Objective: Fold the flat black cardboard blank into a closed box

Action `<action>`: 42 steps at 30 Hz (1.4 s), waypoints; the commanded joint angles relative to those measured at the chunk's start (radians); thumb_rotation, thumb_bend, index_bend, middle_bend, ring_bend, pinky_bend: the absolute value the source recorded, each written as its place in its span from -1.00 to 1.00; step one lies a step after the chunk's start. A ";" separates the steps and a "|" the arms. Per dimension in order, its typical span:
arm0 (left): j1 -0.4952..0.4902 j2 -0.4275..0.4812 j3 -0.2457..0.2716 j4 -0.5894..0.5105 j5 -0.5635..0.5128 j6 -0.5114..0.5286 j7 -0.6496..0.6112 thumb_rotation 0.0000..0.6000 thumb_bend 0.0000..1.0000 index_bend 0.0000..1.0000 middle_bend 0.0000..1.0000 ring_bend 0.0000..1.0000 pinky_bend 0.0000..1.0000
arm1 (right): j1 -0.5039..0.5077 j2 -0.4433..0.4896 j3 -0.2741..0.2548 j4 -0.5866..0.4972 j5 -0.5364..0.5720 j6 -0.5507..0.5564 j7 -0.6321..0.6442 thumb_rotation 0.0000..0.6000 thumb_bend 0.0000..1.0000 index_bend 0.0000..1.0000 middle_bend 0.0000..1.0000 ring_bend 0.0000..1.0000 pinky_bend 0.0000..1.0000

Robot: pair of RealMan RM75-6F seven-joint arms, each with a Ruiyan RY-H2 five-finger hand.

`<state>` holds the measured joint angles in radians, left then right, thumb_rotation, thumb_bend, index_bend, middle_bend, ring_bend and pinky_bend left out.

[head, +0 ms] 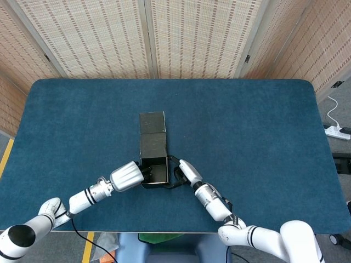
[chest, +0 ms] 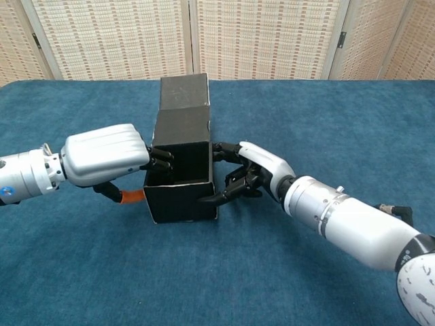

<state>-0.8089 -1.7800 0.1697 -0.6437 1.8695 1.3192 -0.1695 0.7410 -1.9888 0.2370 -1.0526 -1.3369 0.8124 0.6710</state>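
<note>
The black cardboard box [head: 153,163] [chest: 182,178] stands near the table's front middle, its walls up and its top open. A lid flap [head: 152,123] [chest: 185,90] reaches away from it toward the back. My left hand [head: 127,176] [chest: 112,155] presses the box's left wall, fingers hooked over the rim into the opening. My right hand [head: 185,170] [chest: 250,170] presses the right wall, its dark fingers [chest: 228,190] spread along the side. The box is clamped between both hands.
Blue felt covers the table [head: 247,131] [chest: 306,109]. Woven folding screens [head: 148,38] stand behind it. A white power strip [head: 337,131] lies on the floor at the right. An orange cover shows on the tip of my left thumb.
</note>
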 commanded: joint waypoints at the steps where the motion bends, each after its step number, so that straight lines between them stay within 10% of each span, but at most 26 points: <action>1: -0.005 0.009 0.003 -0.022 -0.004 -0.014 -0.002 1.00 -0.31 0.08 -0.02 0.42 0.58 | -0.001 0.002 -0.002 -0.003 -0.001 0.001 0.002 1.00 -0.30 0.23 0.29 0.53 1.00; 13: -0.004 -0.005 0.011 -0.017 0.000 -0.007 -0.016 1.00 -0.19 0.37 0.23 0.49 0.54 | -0.005 0.003 -0.004 -0.009 0.001 0.003 0.003 1.00 -0.30 0.23 0.29 0.53 1.00; 23: -0.005 -0.023 0.024 0.014 0.007 -0.017 -0.021 1.00 -0.19 0.04 -0.02 0.49 0.48 | -0.003 -0.002 -0.006 -0.004 -0.003 0.004 0.002 1.00 -0.30 0.23 0.29 0.53 1.00; 42: 0.034 -0.060 -0.007 0.089 -0.025 0.072 -0.060 1.00 -0.19 0.54 0.45 0.58 0.50 | -0.009 -0.001 -0.002 -0.011 -0.005 0.022 0.009 1.00 -0.30 0.23 0.29 0.53 1.00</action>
<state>-0.7774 -1.8372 0.1649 -0.5583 1.8466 1.3882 -0.2257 0.7319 -1.9896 0.2346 -1.0631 -1.3416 0.8341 0.6800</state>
